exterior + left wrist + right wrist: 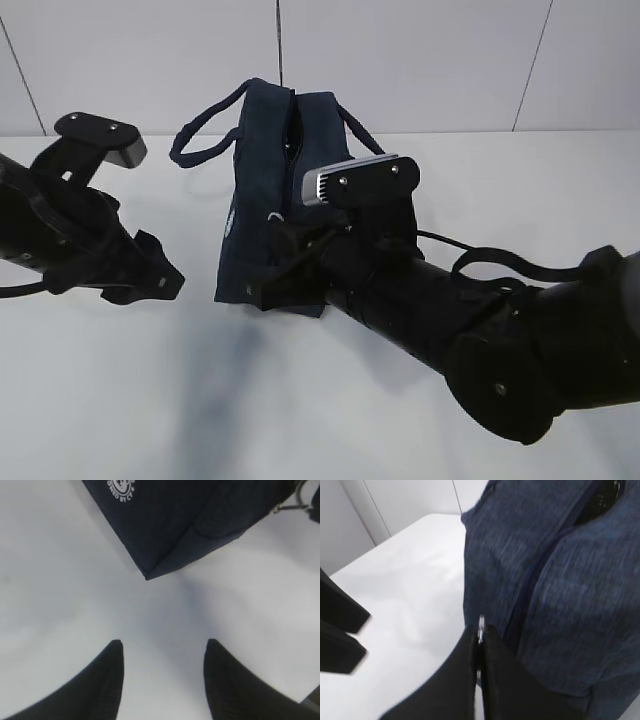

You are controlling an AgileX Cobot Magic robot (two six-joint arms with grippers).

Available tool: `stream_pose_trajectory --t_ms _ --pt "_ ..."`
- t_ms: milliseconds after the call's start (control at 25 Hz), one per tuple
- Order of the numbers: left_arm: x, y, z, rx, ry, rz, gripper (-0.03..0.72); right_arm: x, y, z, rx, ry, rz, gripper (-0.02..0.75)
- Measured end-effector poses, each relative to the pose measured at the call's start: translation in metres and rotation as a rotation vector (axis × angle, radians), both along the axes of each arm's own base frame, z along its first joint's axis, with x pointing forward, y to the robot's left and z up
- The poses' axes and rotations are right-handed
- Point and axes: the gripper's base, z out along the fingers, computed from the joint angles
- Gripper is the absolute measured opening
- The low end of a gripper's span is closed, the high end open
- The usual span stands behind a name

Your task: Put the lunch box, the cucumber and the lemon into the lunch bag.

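The lunch bag [265, 190] stands mid-table, its long axis and zipper running away from the camera, and the right gripper [480, 640] is at its near end, fingers pressed together on the silver ring pull [481, 625]. The left gripper [162, 652] hangs with its fingers apart over bare table, just left of the bag's near corner, holding nothing. Lunch box, cucumber and lemon appear in no view; the bag's inside is hidden
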Motion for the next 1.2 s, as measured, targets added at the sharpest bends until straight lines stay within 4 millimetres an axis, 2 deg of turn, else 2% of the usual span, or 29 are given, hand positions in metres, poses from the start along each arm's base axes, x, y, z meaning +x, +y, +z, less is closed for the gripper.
stream_pose_trajectory --t_ms 320,520,1040,1200 --pt "0.003 -0.019 -0.020 0.021 -0.014 -0.034 0.359 -0.002 -0.003 0.019 -0.019 -0.064 0.005 0.000" --pt "0.003 -0.031 -0.019 0.009 -0.083 -0.047 0.359 -0.002 -0.005 0.024 -0.034 -0.090 -0.009 0.000" --pt "0.011 -0.034 -0.015 -0.022 -0.175 0.002 0.359 0.004 0.000 0.035 -0.031 -0.137 -0.010 0.000" --pt "0.010 -0.041 -0.013 -0.035 -0.212 -0.001 0.359 0.005 0.001 0.038 -0.027 -0.144 -0.010 0.000"
